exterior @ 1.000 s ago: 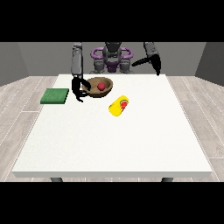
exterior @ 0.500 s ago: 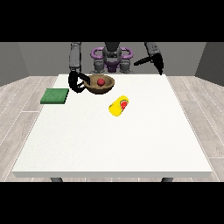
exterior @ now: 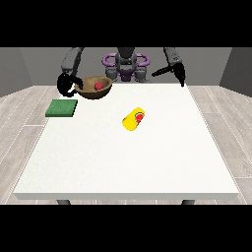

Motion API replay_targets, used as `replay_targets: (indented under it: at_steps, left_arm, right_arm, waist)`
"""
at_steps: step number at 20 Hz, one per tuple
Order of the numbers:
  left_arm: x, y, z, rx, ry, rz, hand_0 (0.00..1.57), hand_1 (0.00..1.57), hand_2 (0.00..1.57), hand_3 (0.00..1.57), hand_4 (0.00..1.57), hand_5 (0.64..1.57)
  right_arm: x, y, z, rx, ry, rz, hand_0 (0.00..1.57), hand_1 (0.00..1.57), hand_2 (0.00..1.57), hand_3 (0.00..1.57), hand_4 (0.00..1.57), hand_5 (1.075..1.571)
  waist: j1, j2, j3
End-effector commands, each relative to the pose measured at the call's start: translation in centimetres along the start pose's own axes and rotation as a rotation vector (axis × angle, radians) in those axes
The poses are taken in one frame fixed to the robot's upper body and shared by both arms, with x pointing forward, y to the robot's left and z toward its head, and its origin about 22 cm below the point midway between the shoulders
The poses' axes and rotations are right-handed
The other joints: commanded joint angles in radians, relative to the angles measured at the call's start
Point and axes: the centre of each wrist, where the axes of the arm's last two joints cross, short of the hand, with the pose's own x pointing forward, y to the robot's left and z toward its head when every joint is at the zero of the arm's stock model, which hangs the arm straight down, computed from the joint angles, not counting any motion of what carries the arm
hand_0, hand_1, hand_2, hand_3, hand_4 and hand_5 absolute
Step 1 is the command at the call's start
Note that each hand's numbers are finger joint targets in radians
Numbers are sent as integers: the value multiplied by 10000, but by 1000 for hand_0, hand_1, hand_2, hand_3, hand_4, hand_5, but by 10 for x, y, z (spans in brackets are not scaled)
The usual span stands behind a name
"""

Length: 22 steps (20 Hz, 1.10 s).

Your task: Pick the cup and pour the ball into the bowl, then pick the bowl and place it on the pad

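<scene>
**Brown wooden bowl [exterior: 95, 87] airborne, red ball [exterior: 98, 85] inside**

Hand at view's left [exterior: 65, 84] curls round its rim, bowl lifted for transfer to green square pad [exterior: 62, 108]. Yellow cup [exterior: 134, 119] lies tipped on white tabletop [exterior: 147, 162]. Hand at view's right [exterior: 180, 75]: fingers unclear.
</scene>
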Motion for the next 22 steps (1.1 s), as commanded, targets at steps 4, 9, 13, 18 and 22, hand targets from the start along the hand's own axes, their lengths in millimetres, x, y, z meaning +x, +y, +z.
replay_targets:
  at_steps: [4, 9, 13, 18, 22]
  left_arm:
    - [25, -32, -8, -24, -1215, -21, 0, 0, 0, 0, 0, 1565]
    - [22, -39, -8, 453, -2020, -203, 0, 0, 0, 0, 0, 1565]
    - [74, -57, -17, 85, -3055, -292, 0, 0, 0, 0, 0, 1565]
    - [80, -42, -18, 704, -3856, -271, 0, 0, 0, 0, 0, 1563]
    - [112, -50, -10, 508, -4497, -346, 0, 0, 0, 0, 0, 1563]
  right_arm:
    - [33, -83, 7, -260, -1119, -1159, 1571, 1571, 1571, 1571, 1074, 1563]
    - [60, -112, 12, -138, -1676, -1311, 1571, 1571, 1571, 1571, 1062, 1562]
    - [49, -163, 29, -813, -2712, -1740, 1571, 1571, 1571, 1402, 1034, 1561]
    - [68, -192, 43, -1139, -3571, -819, 1571, 1571, 1571, 351, 1024, 1569]
    - [81, -206, 48, -1592, -4001, -828, 1571, 1571, 1571, 0, 1035, 1569]
  waist:
    - [334, 1267, 11]
    - [172, 2055, 7]
    - [808, 3023, 30]
    - [580, 3857, 21]
    - [804, 4436, 33]
